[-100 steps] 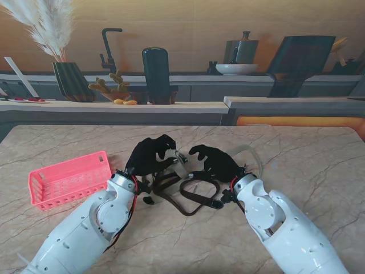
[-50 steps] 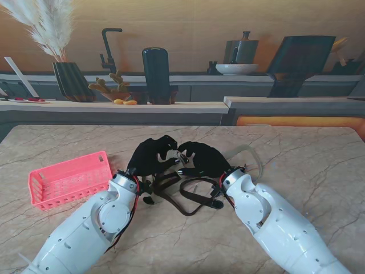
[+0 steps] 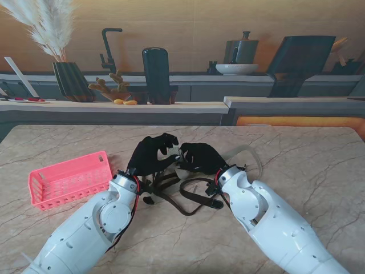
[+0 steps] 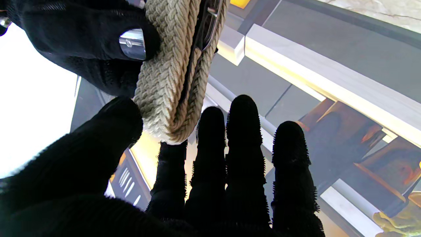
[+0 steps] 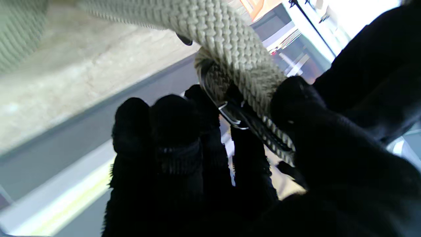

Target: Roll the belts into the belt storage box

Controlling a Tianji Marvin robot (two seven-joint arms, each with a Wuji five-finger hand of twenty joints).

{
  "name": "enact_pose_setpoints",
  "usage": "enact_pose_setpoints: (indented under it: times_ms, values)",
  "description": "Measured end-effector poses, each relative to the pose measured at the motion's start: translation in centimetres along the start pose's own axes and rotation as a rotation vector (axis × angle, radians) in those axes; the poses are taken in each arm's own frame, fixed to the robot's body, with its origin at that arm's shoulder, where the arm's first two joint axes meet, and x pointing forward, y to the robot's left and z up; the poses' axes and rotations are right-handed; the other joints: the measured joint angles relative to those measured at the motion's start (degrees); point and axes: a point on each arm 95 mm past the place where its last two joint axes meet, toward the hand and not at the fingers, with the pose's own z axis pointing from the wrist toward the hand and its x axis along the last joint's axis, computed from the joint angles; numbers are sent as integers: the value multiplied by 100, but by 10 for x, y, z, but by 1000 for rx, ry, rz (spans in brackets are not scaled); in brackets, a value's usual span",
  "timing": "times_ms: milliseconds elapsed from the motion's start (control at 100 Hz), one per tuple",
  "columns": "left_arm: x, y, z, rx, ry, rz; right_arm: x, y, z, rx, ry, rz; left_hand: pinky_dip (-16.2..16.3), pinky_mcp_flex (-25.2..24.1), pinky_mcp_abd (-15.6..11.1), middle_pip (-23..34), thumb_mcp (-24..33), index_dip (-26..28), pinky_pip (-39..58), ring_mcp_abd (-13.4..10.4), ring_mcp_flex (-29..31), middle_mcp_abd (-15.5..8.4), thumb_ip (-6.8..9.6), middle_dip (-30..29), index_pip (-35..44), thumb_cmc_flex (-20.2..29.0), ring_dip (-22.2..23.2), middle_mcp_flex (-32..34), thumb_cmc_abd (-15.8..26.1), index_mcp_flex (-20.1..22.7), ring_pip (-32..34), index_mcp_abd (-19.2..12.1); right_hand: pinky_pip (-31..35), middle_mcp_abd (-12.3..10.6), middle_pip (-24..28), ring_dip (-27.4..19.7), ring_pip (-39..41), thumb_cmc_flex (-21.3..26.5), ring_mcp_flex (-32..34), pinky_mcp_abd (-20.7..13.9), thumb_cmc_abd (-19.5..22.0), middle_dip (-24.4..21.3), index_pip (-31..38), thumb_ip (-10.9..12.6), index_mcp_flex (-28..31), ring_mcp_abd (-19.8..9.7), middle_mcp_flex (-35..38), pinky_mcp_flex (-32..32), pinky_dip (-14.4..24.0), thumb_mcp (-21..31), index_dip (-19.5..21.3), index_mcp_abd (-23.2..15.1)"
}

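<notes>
From the stand, both gloved hands meet mid-table over a pale woven belt [image 3: 181,166]; a dark belt [image 3: 197,200] lies loose nearer to me, and the pink storage box [image 3: 68,178] at far left looks empty, so nothing seems stored.

The left wrist shows the left hand [image 4: 204,171], fingers straight and spread apart, thumb against the coil.

The right wrist shows the right hand [image 5: 210,164] pinching belt and buckle [image 5: 230,115].

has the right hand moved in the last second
Yes. In the stand view the right hand has shifted to the robot's left, away from the table's right edge, closing the gap to the left hand around the woven belt.
</notes>
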Motion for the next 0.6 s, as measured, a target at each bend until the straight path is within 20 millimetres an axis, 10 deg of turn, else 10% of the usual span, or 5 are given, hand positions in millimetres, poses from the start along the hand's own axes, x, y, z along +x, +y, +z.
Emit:
enact_pose_setpoints:
  times_ms: [160, 600]
  values:
    - [0, -4, -2, 7, 31, 34, 6, 6, -6, -19, -222, 246, 156, -376, 47, -450, -349, -435, -170, 49, -648, -49, 11, -95, -1177, -68, 13, -909, 188, -847, -419, 145, 65, 55, 0, 119, 66, 66, 0, 11, 138, 120, -2, 0, 0, 38, -1, -16, 4, -224, 7, 67]
    - [-1, 2, -10, -38, 141, 114, 16, 17, -16, -135, -682, 924, 267, -500, 47, -537, -378, 20, -297, 49, -822, -56, 12, 13, -858, -205, 13, -1016, 228, -776, -622, -484, 514, 325, 779, 572, 1129, 64, -715, 6, 163, 883, -104, 0, 146, 23, -887, -698, 228, -146, 61, 295]
